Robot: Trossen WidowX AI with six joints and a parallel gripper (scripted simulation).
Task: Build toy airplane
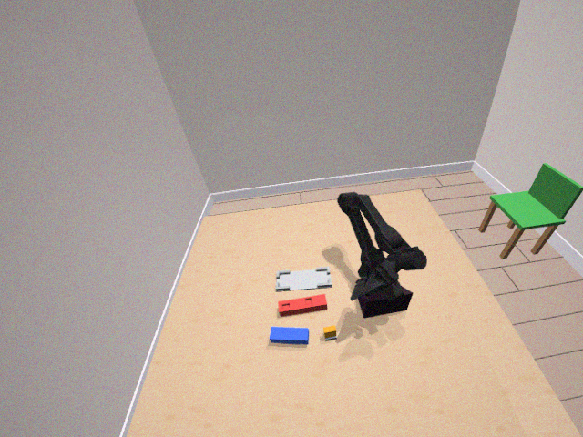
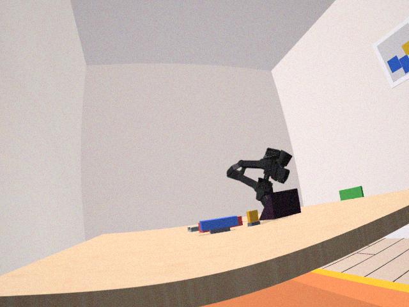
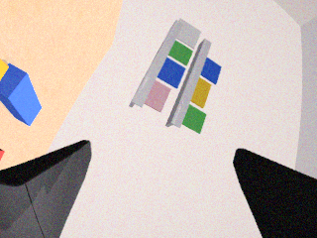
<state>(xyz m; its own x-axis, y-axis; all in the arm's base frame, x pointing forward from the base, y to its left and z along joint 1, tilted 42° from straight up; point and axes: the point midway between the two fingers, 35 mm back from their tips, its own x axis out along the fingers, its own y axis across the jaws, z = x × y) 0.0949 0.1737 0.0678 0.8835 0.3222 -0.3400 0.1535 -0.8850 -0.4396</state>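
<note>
The pale grey cradle (image 1: 303,279) (image 2: 192,229) holds no part. The red fuselage (image 1: 302,306) (image 2: 239,220) lies beside it with its two sockets facing up; an edge shows in the wrist view (image 3: 1,155). The blue wing (image 1: 289,335) (image 2: 218,223) (image 3: 26,99) is on a small dark piece, on the fuselage's other side from the cradle. The orange tail fin (image 1: 329,331) (image 2: 252,215) stands on a dark base near the wing's end; part of it shows in the wrist view (image 3: 3,69). My gripper (image 3: 164,153) is open and empty, raised away from all the parts.
The arm's dark base block (image 1: 385,302) (image 2: 286,205) stands right of the parts on the wooden table (image 1: 226,385) (image 2: 115,258). A green chair (image 1: 525,208) is on the floor beyond the table. A shelf with coloured squares shows on the wall in the wrist view.
</note>
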